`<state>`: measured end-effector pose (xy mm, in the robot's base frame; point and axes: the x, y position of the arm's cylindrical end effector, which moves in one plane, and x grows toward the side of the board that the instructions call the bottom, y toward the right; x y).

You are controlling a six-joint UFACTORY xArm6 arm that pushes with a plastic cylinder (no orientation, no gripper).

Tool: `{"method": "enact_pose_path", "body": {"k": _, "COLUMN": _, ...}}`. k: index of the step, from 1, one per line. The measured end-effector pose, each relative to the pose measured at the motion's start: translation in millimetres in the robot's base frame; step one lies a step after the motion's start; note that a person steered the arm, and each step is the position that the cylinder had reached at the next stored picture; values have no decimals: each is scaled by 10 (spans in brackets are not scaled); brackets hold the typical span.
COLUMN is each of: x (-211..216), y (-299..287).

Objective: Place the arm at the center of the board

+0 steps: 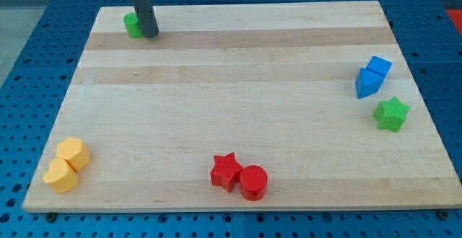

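My rod comes down from the view's top, and my tip (148, 33) rests on the wooden board (238, 108) near its top left corner. It touches the right side of a small green block (131, 25), whose shape is partly hidden by the rod. The tip stands far to the upper left of the board's middle.
Two blue blocks (372, 76) sit together at the right edge, with a green star (391, 114) just below them. A red star (227, 171) and a red cylinder (253, 182) touch near the bottom edge. Two yellow blocks (67, 164) sit at the bottom left corner.
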<state>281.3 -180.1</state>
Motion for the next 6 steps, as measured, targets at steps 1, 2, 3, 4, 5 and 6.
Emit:
{"method": "enact_pose_path", "body": {"k": 1, "x": -31, "y": -323}}
{"method": "enact_pose_path", "body": {"k": 2, "x": -330, "y": -623}}
{"method": "enact_pose_path", "body": {"k": 3, "x": -404, "y": -702}}
{"method": "enact_pose_path", "body": {"k": 4, "x": 200, "y": -330}}
{"method": "enact_pose_path", "body": {"k": 5, "x": 925, "y": 762}}
{"method": "enact_pose_path", "body": {"k": 6, "x": 1386, "y": 1917}}
